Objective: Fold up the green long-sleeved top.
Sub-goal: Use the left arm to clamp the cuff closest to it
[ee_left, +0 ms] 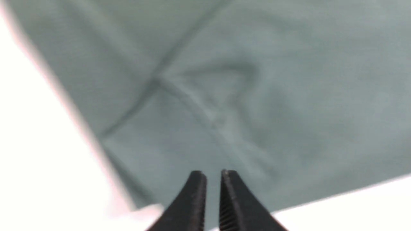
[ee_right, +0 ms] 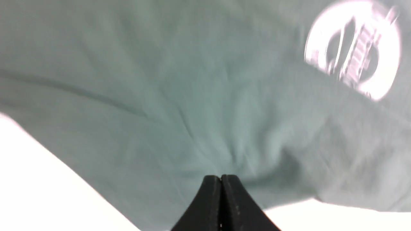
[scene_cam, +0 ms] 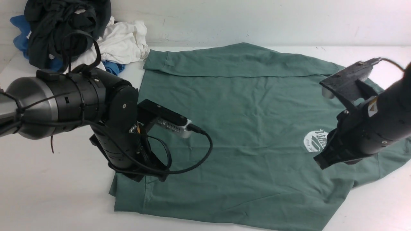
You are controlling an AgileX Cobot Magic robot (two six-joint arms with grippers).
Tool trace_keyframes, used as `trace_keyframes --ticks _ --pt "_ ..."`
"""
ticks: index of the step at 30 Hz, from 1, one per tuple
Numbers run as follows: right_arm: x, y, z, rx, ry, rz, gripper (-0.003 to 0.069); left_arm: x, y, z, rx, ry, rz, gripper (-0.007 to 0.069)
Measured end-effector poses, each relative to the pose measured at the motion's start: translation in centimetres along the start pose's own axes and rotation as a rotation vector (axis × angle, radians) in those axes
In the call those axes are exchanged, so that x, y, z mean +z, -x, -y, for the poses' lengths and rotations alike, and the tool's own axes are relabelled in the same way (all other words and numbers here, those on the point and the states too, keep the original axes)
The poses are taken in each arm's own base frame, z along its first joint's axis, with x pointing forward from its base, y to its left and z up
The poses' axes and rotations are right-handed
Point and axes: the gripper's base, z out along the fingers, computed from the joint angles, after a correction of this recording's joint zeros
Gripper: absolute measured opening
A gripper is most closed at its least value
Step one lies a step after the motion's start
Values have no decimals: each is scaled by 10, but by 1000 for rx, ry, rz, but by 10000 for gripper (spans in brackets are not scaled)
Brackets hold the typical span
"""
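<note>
The green long-sleeved top (scene_cam: pixel 237 128) lies spread on the white table, one sleeve (scene_cam: pixel 224 62) folded across its far edge and a round white logo (scene_cam: pixel 315 141) at the right. My left gripper (scene_cam: pixel 154 175) hangs low over the top's near-left corner. In the left wrist view its jaws (ee_left: pixel 213 175) stand a narrow gap apart, with nothing between them and a seam crease (ee_left: pixel 179 93) beyond. My right gripper (scene_cam: pixel 321 163) is beside the logo. Its jaws (ee_right: pixel 221 177) are shut, and the cloth (ee_right: pixel 205 128) lies below the tips.
A pile of dark, white and blue garments (scene_cam: pixel 80 35) sits at the far left corner against the wall. Bare white table (scene_cam: pixel 57 199) shows to the left of the top and at the near right (scene_cam: pixel 379 208).
</note>
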Motion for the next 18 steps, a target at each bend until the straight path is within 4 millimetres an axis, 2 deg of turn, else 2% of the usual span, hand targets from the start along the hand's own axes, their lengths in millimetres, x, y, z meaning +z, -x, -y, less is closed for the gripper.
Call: trace_keyframes --ticks 2,4,5,7,9,12,14,18 --pt "-2 -3 -4 29 23 56 -10 8 0 -14 -32 16 -19 143" --pt "6 -6 -6 37 36 82 -10 19 0 -24 -56 26 -47 230" --pt "7 -7 -6 36 37 80 -10 20 0 -25 -57 26 -50 237" --pt "16 -9 -6 36 40 92 -10 32 0 -28 -70 26 -85 317" --pt "18 -8 -6 36 41 96 -10 40 -1 -28 -78 24 -108 351" --pt "19 -7 -6 37 42 102 -10 45 -1 -28 -89 24 -123 353" --pt "18 -7 -7 42 45 109 -10 47 -1 -28 -103 25 -127 325" --pt "18 -6 -7 43 47 111 -10 47 0 -28 -107 25 -118 221"
